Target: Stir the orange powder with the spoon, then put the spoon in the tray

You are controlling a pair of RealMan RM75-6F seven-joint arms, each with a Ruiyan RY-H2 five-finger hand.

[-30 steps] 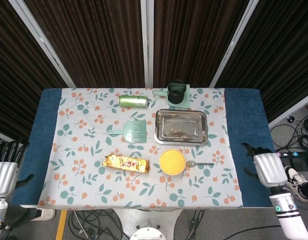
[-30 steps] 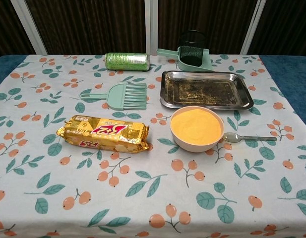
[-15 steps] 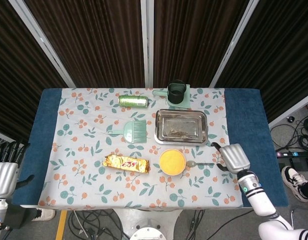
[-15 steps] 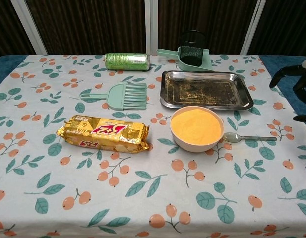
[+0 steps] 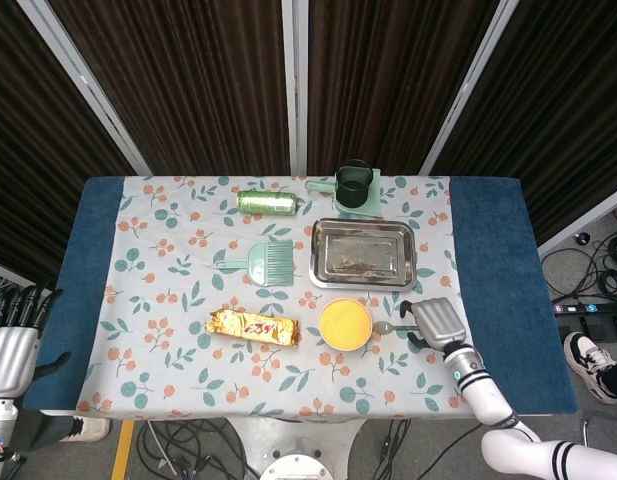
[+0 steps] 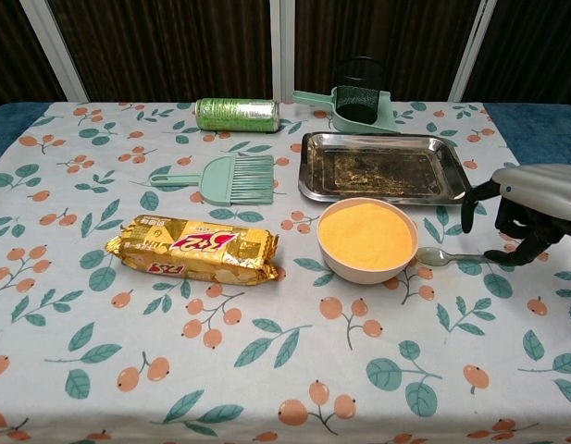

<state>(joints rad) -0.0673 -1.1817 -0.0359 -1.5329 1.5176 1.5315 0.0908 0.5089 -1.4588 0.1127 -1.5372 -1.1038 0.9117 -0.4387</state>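
Chest view: right hand (image 6: 530, 209) over spoon (image 6: 456, 256) handle, fingers spread.

Spoon (image 6: 449, 256) flat beside powder bowl (image 6: 367, 240)

Bowl (image 6: 367, 239) blocks spoon (image 6: 440, 256) bowl-end; handle side open.

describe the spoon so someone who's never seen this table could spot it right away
Find the steel tray on the floral cloth; in front of it sits a bowl of orange powder. The spoon lies flat just right of that bowl, small, pale, under the right hand.
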